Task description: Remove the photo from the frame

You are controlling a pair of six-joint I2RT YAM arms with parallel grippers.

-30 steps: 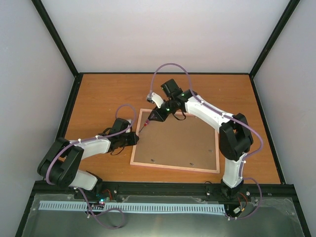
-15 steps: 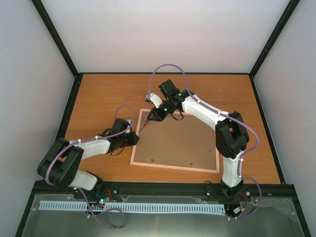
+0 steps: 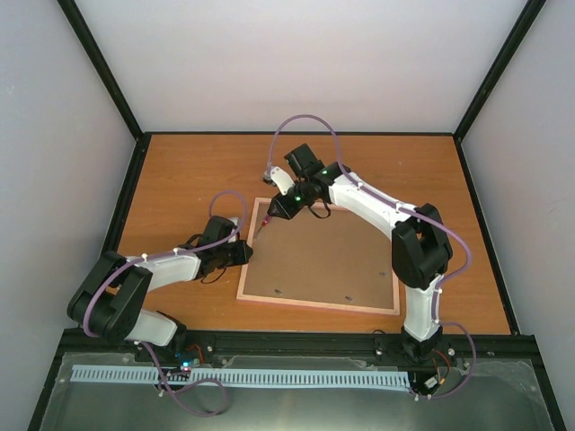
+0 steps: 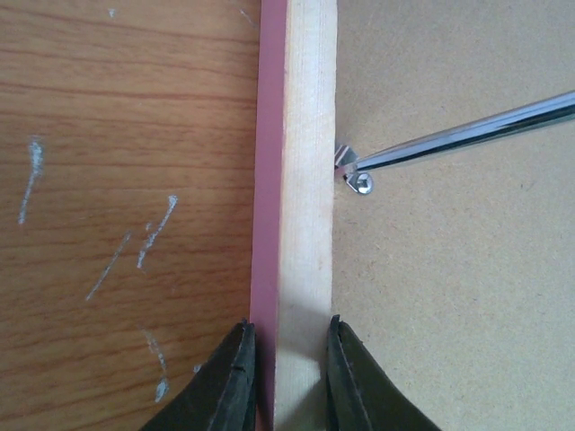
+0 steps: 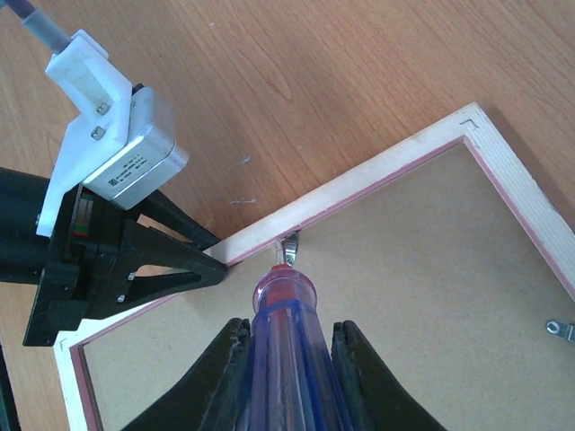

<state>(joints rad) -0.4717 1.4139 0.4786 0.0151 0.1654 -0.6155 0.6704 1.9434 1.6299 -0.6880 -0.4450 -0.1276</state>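
Observation:
The frame (image 3: 319,260) lies face down on the table, its brown hardboard back up, with pale wood edging and a pink outer rail. The photo is hidden under the backing. My left gripper (image 3: 246,255) is shut on the frame's left rail (image 4: 292,269), one finger on each side. My right gripper (image 3: 275,214) is shut on a purple-handled screwdriver (image 5: 289,359). Its metal shaft (image 4: 458,135) reaches a small metal retaining clip (image 4: 352,171) at the inner edge of the left rail, also seen in the right wrist view (image 5: 289,247).
Another metal clip (image 5: 559,329) sits on the backing near the far rail, and two more (image 3: 278,291) lie along the near rail. The orange wooden table (image 3: 189,171) is walled by black posts and white panels.
My right arm has shifted slightly left and back, with the screwdriver tip staying at the clip by the left rail. My left gripper and the frame have not moved.

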